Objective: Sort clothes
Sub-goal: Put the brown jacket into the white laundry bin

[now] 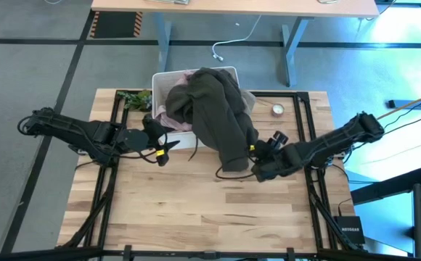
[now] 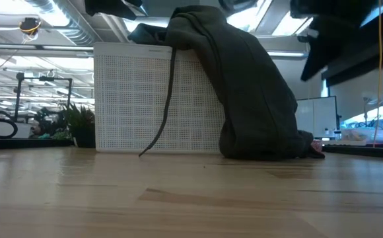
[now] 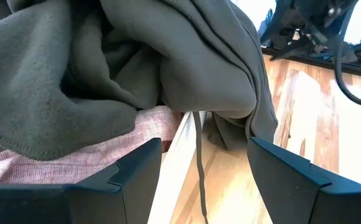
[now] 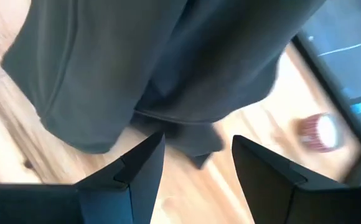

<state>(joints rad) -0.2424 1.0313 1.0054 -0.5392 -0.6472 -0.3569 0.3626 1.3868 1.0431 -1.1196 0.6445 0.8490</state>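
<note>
A dark olive-grey garment (image 1: 221, 116) is draped over the near rim of the white bin (image 1: 163, 78). Its lower end rests on the table, which the low view (image 2: 244, 92) also shows. Its drawstring (image 2: 162, 112) hangs down the bin's wall. A dusty pink garment (image 3: 75, 162) lies in the bin under it. My left gripper (image 1: 163, 148) is open by the bin's near left corner, its fingers standing either side of the rim and drawstring (image 3: 199, 168). My right gripper (image 1: 258, 163) is open beside the garment's lower end (image 4: 137, 56). A light grey cloth shows at the bin's right rim.
A green plant (image 1: 134, 98) stands left of the bin. A small round object (image 1: 277, 110) lies to the bin's right. Bare wooden tabletop (image 1: 210, 217) stretches toward the near edge. A desk stands beyond the table's far edge.
</note>
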